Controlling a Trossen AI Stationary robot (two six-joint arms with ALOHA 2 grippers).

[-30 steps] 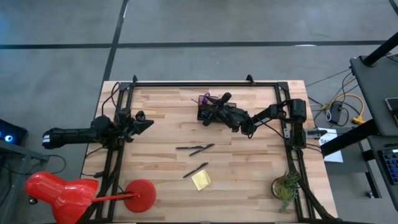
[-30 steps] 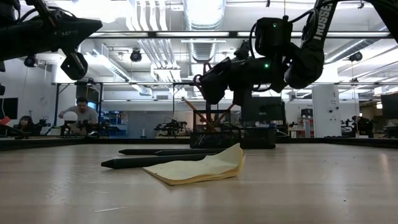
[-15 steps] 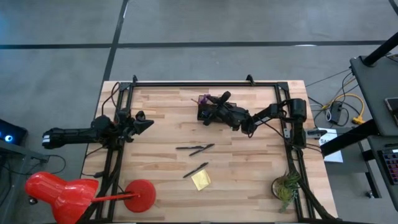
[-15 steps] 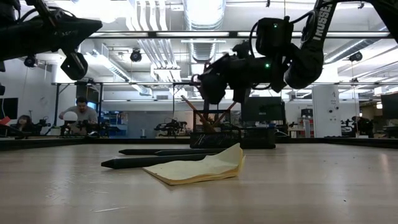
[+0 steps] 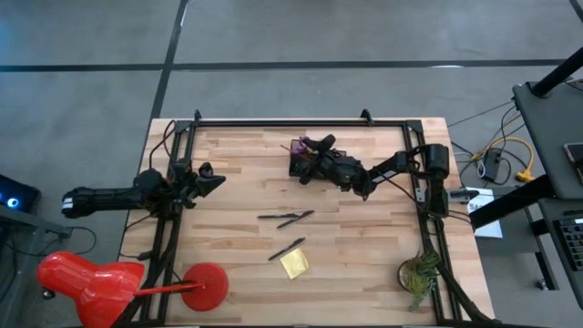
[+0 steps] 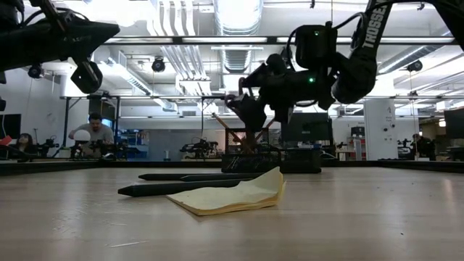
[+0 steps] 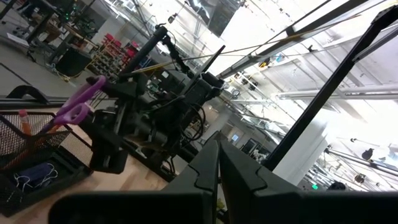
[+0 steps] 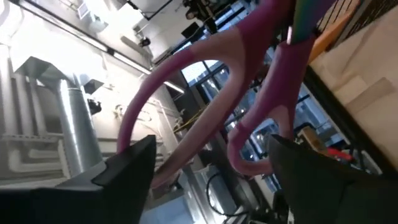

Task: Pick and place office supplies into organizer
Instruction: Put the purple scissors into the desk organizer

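Observation:
The black mesh organizer (image 5: pixel 298 168) stands on the table's far middle. Purple-handled scissors (image 5: pixel 303 144) stand in it, handles up. My right gripper (image 5: pixel 321 157) hovers just above the organizer's right side, open, and in its wrist view the purple handle loops (image 8: pixel 205 62) lie between the spread fingers. Two dark pens (image 5: pixel 285 217) and a third (image 5: pixel 287 249) lie flat on the table's middle, with the yellow sticky pad (image 5: pixel 294 264) beside them. My left gripper (image 5: pixel 217 180) waits shut above the table's left side. My right gripper has its fingers on either side of the scissors' handle loops (image 8: pixel 249 158), coming level from the table's right. One loop runs behind a finger (image 8: pixel 127 171), so I cannot tell whether it still touches. The scissors stand in the organizer, blades down.
A small green plant (image 5: pixel 419 273) sits at the near right corner. A red object with a round base (image 5: pixel 208 284) stands at the near left edge. A black frame (image 5: pixel 301 121) runs along the table's far and side edges. Bare wood lies between pens and organizer.
My right gripper has opened above the organizer, its fingers spreading apart around the scissors' handles. The scissors stay standing in the organizer.

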